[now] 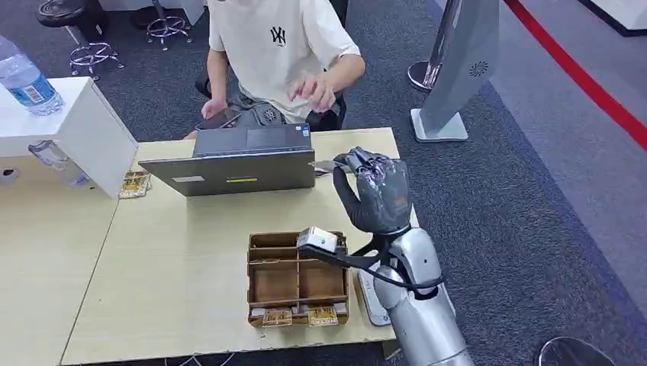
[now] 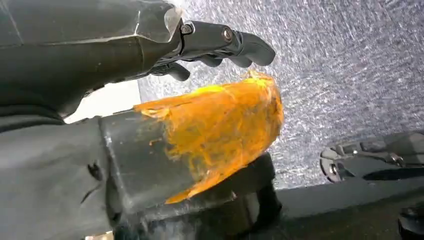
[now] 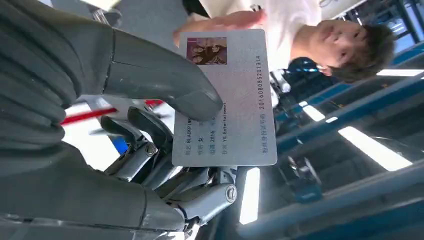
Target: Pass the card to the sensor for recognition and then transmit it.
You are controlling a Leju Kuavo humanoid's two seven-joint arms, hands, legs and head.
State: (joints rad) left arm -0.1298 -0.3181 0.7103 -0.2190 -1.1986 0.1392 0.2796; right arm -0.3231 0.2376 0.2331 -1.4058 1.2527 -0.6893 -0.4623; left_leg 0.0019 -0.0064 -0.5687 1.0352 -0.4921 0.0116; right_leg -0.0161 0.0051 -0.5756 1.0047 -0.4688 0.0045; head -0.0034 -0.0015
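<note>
Pale grey card (image 3: 232, 97) with a brown photo patch and dark print; pale wood worktop (image 1: 183, 252); brown tray (image 1: 296, 279); grey laptop (image 1: 238, 161); grey floor (image 1: 549, 114) with a red barrier belt above it.

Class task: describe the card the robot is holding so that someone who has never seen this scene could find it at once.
Start at the pale wooden table with the grey laptop. Beside the laptop, the right robot hand is raised, pinching a pale rectangular plastic card under its thumb. Unlike the small yellowish cards at the brown compartment tray, it carries a small photo and printed text.
</note>
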